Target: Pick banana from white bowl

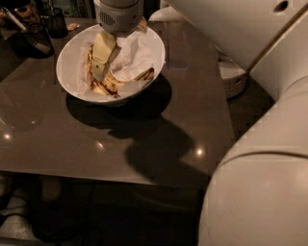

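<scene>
A dim room and a glossy dark-brown table [159,129], lit by a few pinpoint reflections, set the scene. The robot's gripper [100,67] reaches down from its grey wrist housing [118,14] into the white bowl [67,72], which stands at the table's far left corner. The pale jaws point into the left half of the bowl; whether they are apart or closed on anything cannot be told. The banana [115,84], yellow with brown blotches, lies on the bowl's floor right at the jaw tips and curves away to their right along the rim nearest the camera. Crumpled white paper [137,50] lines the bowl to the right of the jaws. A dark cup [57,21] stands beyond the bowl, up and left of the jaws. The robot's white arm [269,144] fills the right of the picture.
</scene>
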Controlling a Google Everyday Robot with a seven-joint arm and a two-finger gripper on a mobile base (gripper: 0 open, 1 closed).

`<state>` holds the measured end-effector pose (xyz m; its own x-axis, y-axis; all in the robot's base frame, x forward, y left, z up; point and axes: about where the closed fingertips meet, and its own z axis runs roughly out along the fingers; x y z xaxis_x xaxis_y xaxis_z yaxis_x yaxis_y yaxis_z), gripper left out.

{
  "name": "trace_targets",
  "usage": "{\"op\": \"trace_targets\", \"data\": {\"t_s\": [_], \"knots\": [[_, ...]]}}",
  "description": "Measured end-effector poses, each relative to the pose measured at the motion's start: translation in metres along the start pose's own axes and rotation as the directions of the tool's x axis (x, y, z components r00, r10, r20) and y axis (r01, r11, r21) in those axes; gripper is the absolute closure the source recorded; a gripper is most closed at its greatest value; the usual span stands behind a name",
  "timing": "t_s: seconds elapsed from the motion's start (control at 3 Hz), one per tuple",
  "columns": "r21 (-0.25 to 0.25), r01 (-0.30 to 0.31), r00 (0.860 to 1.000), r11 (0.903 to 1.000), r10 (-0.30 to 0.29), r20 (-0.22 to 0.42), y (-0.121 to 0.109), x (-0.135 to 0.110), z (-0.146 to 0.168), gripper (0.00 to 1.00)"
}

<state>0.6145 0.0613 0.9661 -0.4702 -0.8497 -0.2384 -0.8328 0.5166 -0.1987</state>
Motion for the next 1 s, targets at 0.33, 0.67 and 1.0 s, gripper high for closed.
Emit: {"op": "trace_targets", "data": {"t_s": [0.33, 0.67, 1.0], "knots": [[0.01, -0.027, 0.999, 0.9996, 0.027, -0.023, -0.006, -0.003, 0.007, 0.1], [0.014, -0.032, 0.999, 0.9994, 0.032, -0.035, -0.009, -0.007, 0.013, 0.2], [0.019, -0.028, 0.999, 0.9994, 0.028, -0.039, -0.01, -0.011, 0.017, 0.24]]}}
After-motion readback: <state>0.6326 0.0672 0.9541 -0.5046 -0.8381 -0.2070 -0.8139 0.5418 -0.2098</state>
